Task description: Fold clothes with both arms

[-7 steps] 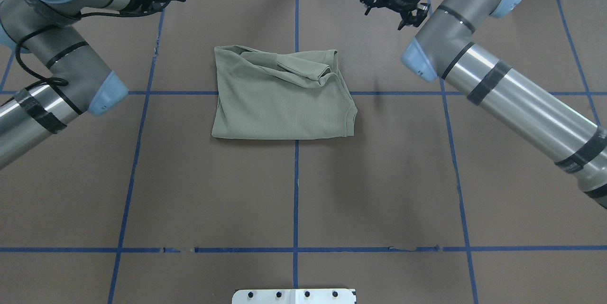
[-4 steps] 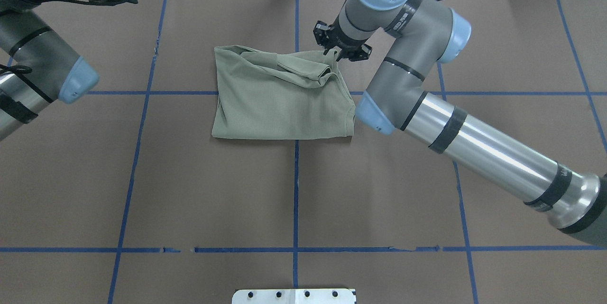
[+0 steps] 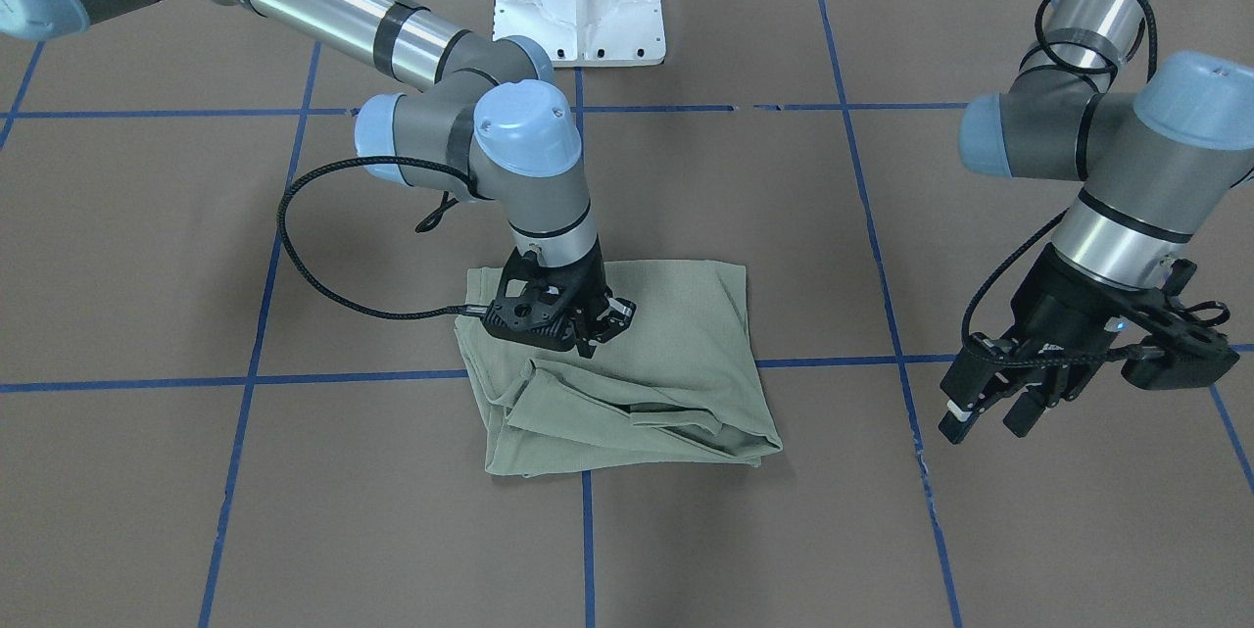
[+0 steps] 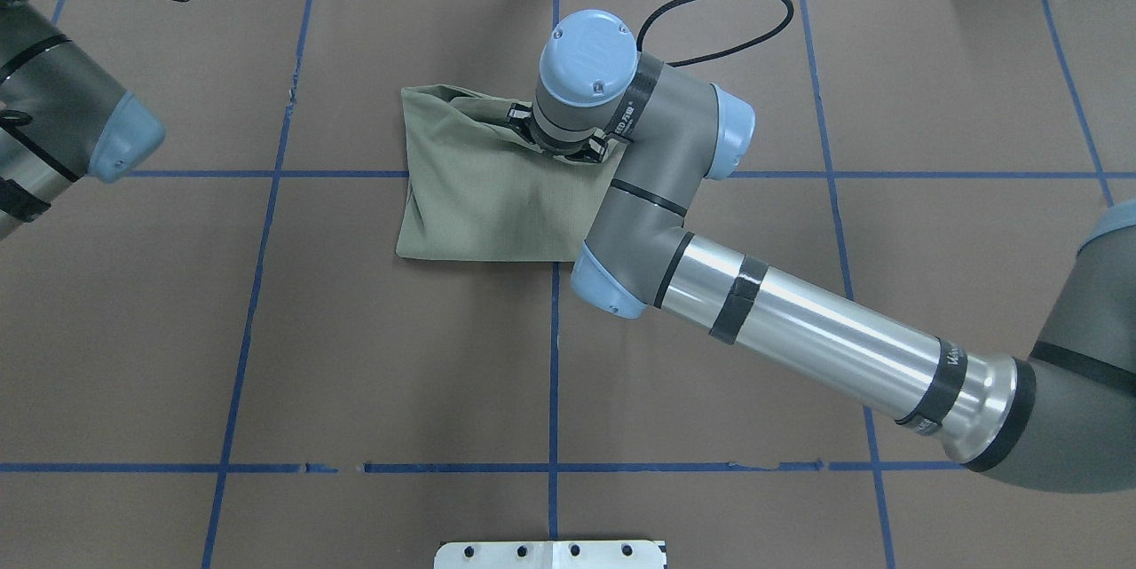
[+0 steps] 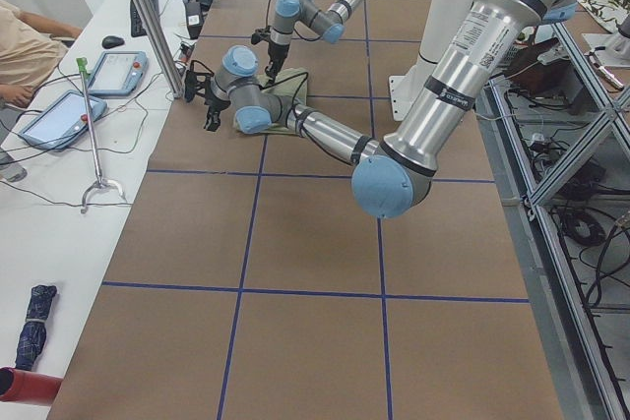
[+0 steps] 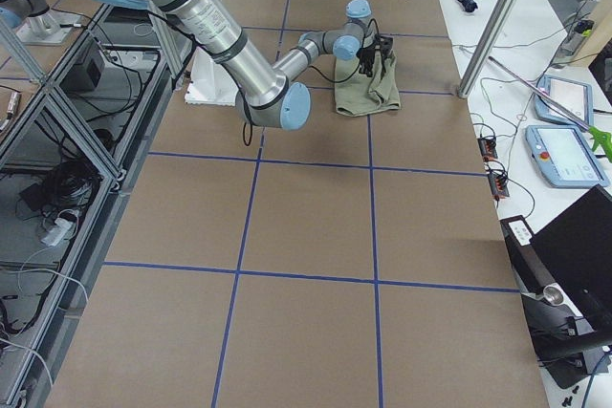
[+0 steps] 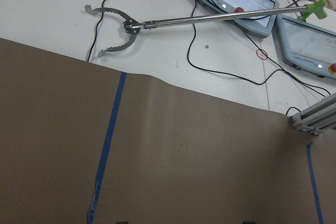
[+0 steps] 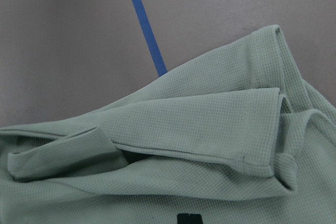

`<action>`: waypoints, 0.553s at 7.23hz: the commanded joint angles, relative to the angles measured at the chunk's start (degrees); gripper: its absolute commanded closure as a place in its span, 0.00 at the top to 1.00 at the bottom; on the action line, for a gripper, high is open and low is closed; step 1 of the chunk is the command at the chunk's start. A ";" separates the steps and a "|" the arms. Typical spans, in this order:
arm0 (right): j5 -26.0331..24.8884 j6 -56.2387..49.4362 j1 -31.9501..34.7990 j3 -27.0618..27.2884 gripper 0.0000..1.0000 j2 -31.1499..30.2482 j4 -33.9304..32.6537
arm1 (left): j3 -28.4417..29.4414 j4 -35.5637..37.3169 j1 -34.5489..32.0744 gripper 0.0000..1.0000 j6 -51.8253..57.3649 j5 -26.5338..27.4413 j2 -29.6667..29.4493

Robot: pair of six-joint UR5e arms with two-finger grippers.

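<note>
A: The shirt (image 3: 676, 354) lies half-folded at the centre of the table (image 3: 294, 510). The right gripper (image 3: 591, 342) is poised directly above it, jaw gap not discernible.
B: Risk: pinching several layers and dragging the stacked fold askew. The left gripper (image 3: 988, 412), spread wide, hangs well apart.

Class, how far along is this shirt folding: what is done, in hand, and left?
Done: the shirt lies as a rough rectangle, loose folds bunched along its edge away from the robot. In hand: the right end effector is low over that bunched edge; whether it grips cloth is unclear. The left end effector hangs open, aside. Left: probably smoothing those loose folds.
</note>
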 commanded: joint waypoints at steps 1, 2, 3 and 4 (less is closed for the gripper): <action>-1.20 -0.37 -0.59 -2.95 0.00 1.18 0.28 | -0.62 0.04 -0.03 1.00 -0.47 -0.06 0.04; -2.07 -1.24 -0.60 -5.31 0.00 1.36 0.54 | -1.23 0.39 -0.03 1.00 -0.56 0.02 0.04; -2.43 -3.25 -0.51 -6.03 0.00 1.27 0.46 | -1.32 0.48 0.06 1.00 -0.74 0.02 -0.05; -2.52 -3.44 -0.33 -6.82 0.00 1.27 0.46 | -1.33 0.57 0.06 1.00 -0.74 0.02 -0.05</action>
